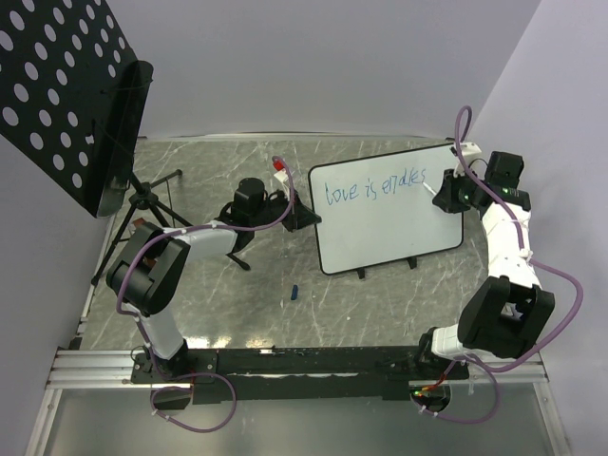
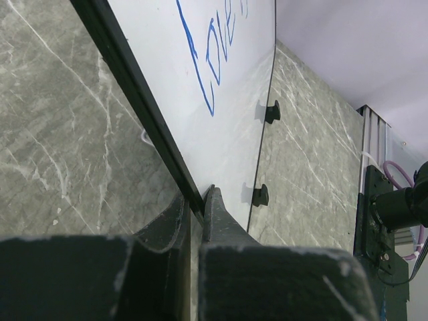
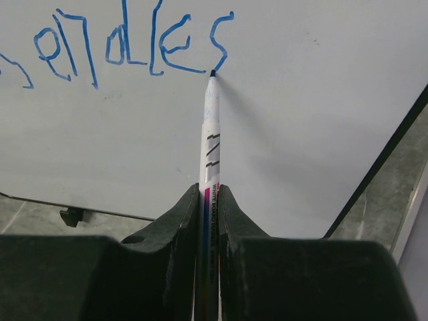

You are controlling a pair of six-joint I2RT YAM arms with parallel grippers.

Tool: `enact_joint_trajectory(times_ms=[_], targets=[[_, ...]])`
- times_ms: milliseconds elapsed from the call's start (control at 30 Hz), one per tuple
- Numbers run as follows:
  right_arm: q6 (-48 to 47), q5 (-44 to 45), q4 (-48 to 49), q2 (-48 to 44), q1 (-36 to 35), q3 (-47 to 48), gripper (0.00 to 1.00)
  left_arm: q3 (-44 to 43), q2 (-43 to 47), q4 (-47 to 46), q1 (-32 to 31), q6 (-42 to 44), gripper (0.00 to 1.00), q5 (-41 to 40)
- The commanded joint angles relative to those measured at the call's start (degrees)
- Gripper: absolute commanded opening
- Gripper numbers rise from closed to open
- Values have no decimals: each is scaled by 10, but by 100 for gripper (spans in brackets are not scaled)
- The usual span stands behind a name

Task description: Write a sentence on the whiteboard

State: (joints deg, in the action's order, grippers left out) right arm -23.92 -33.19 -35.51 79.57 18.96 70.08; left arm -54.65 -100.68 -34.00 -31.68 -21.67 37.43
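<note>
The whiteboard (image 1: 399, 223) stands tilted on small black feet at the table's middle right. The sentence (image 1: 375, 187) in blue marker reads roughly "love is endles". My left gripper (image 1: 306, 215) is shut on the board's black left rim (image 2: 144, 120). My right gripper (image 1: 446, 198) is shut on a white marker (image 3: 210, 144); its tip touches the board at the foot of the last blue stroke (image 3: 221, 40). In the left wrist view the word "love" (image 2: 204, 60) runs up the board.
A black perforated panel (image 1: 57, 85) on a tripod stand (image 1: 142, 204) fills the far left. A small blue cap (image 1: 294, 292) lies on the marble table in front of the board. The right wall stands close behind the right arm.
</note>
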Motion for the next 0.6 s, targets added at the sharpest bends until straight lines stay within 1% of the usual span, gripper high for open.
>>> enact_joint_trajectory(times_ms=[0,267,567], targets=[[-8,-21,-7,-13,-2,3,0,-1,-1,24,-8,93,1,-6],[33,-46,27,-57,14,20,0,2,0,24,-7,95,1,-8],[56,-6,59,-37,26,26,0,3,3,23,-7,94,1,-7]])
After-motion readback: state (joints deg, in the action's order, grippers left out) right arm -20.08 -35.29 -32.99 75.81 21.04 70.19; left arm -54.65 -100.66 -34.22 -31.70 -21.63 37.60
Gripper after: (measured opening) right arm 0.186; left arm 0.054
